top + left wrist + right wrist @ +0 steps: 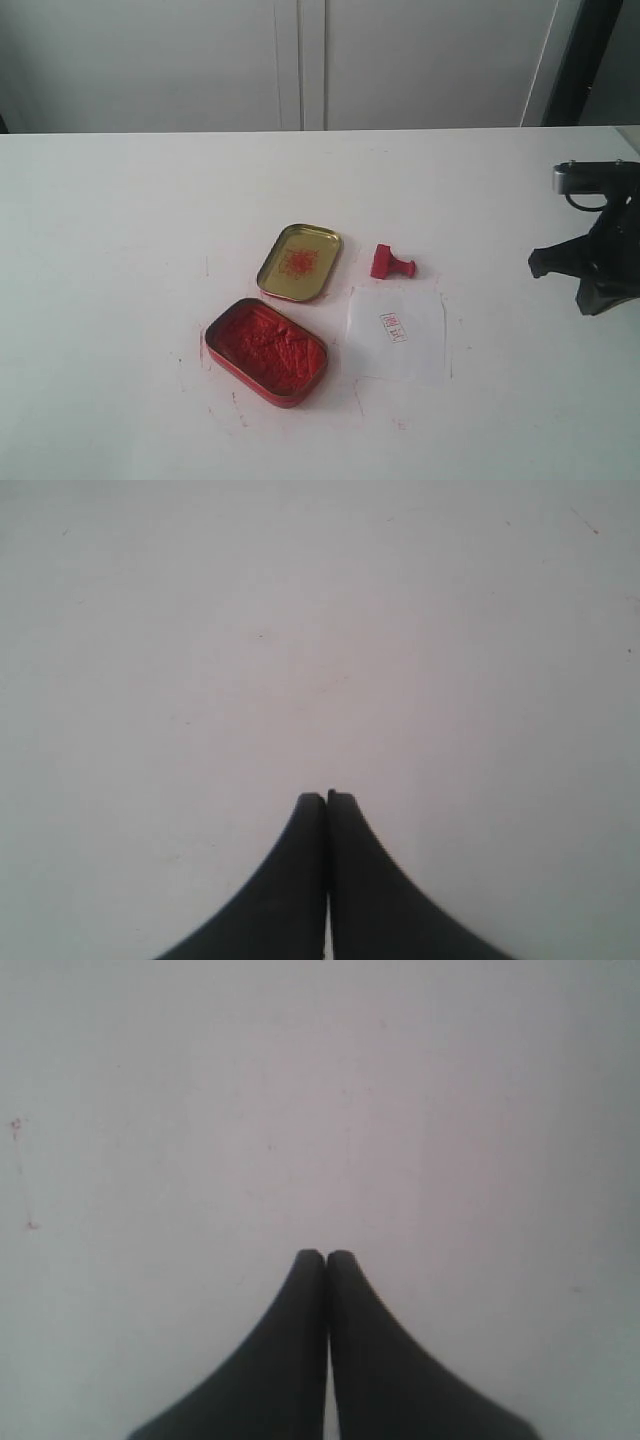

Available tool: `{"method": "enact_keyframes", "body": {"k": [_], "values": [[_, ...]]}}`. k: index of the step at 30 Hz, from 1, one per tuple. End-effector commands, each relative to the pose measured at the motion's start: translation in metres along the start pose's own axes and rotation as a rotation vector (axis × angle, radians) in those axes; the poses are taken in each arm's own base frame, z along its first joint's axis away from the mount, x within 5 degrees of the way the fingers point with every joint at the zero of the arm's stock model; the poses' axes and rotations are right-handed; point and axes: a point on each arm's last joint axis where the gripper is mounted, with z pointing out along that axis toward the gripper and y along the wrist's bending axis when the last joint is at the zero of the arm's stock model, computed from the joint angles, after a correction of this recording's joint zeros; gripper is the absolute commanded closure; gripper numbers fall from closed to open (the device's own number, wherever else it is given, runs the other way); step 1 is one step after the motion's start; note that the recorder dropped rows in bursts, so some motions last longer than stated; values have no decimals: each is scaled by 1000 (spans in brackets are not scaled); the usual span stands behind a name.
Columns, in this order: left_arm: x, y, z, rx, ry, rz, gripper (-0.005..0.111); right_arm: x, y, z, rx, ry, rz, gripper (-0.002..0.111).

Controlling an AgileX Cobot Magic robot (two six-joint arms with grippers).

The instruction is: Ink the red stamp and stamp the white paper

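Red stamp (392,263) lies tipped on its side on the tabletop (120,220), knob pointing away from the gold lid (299,261), just beside the far edge of the white paper (420,345); nothing holds it. Paper carries a small red imprint (394,328) near its middle, so the stamping looks done, unless another print is wanted. Open ink tin (266,351) with lumpy red paste sits near the paper's left edge. Right tool (326,1257) is closed on nothing, fingertips pressed together over bare tabletop at the right edge, well apart from the stamp. Left tool (326,798) is also closed and empty over bare tabletop; not seen in the exterior view. Risks if a pick-up follows: the knob lies low, so fingers could skid off it or shove the inked face onto the paper and smear it. The thin loose sheet may shift or lift with a sticky stamp. A second press could overlap the existing mark. Uneven paste may ink blotchy.
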Motion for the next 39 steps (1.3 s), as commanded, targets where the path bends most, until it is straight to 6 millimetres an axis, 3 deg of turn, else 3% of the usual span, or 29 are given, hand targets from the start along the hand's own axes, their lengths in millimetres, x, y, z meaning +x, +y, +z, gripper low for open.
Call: {"method": "enact_keyframes", "body": {"k": [1, 11, 19, 27, 39], "values": [[2, -1, 1, 10, 3, -1, 107, -2, -2, -7, 14, -29, 30, 108], [2, -1, 1, 10, 3, -1, 107, 7, 1, -68, 25, -219, 21, 108], [2, -1, 1, 10, 3, -1, 107, 27, 4, -95, 35, -370, 18, 108], [2, -1, 1, 10, 3, -1, 107, 80, 9, -130, 59, -656, -13, 108], [2, -1, 1, 10, 3, -1, 107, 147, 14, -161, 78, -937, -21, 108]]}}
